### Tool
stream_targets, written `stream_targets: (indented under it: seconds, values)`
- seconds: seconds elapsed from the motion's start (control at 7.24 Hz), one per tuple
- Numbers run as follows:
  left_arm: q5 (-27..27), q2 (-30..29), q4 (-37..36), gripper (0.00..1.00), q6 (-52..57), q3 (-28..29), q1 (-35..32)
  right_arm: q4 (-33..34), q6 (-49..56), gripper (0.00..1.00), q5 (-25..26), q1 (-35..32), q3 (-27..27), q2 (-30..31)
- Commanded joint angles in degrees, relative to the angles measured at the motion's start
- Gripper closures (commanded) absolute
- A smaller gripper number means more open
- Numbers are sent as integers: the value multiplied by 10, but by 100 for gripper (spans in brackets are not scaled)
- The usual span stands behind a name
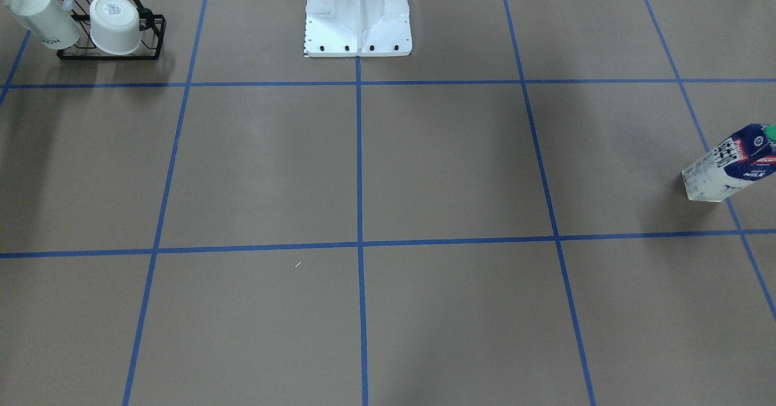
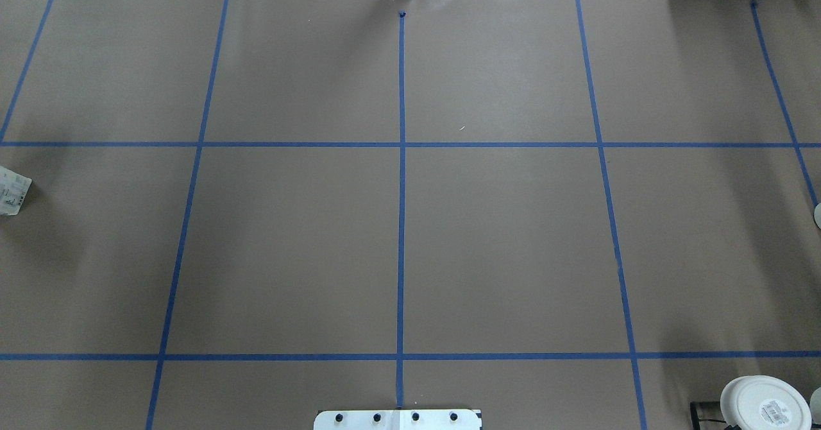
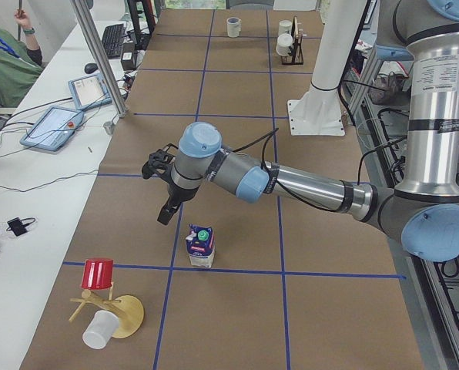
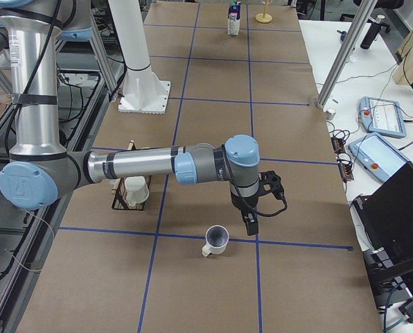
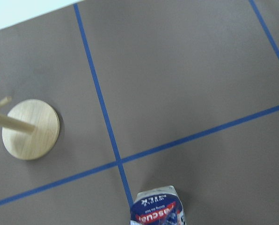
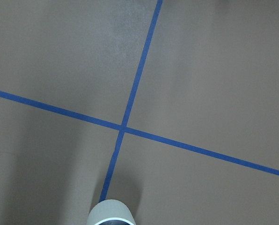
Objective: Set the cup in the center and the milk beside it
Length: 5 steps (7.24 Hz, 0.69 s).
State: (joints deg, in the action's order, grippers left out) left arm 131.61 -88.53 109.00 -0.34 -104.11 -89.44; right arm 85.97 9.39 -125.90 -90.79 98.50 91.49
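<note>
Left gripper (image 3: 165,217) and right gripper (image 4: 252,226) both hang pointing down; both are open.
The milk (image 3: 200,247) stands upright just beside and below the left gripper, apart from it. The cup (image 4: 216,240) stands upright just beside the right gripper, mouth up. The center (image 1: 359,163) lies well away from both grippers.

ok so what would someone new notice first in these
Two silver-and-blue robot arms stretch far out in opposite directions. The left arm reaches toward a tall blue-and-white milk carton with a green cap at one end of the table, and the right arm toward a plain white mug at the other end. Between them lies a wide brown surface ruled into squares by blue tape.
</note>
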Motion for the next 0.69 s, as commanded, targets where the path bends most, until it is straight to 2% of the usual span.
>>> stream_targets:
  seconds: [0.0, 0.14, 0.41, 0.55]
  values:
    - [-2, 6, 40, 1, -17, 5, 0, -60, -9, 0, -28, 12, -17, 18]
    - [-2, 5, 40, 1, -17, 7, 1, -92, -51, 0, -51, 29, -38, 32]
    - [-2, 5, 40, 1, -19, 4, 1, -192, -67, 0, -56, 50, -107, 55]
    - [-2, 5, 40, 1, -19, 1, 1, -215, -69, 2, -58, 54, -117, 68]
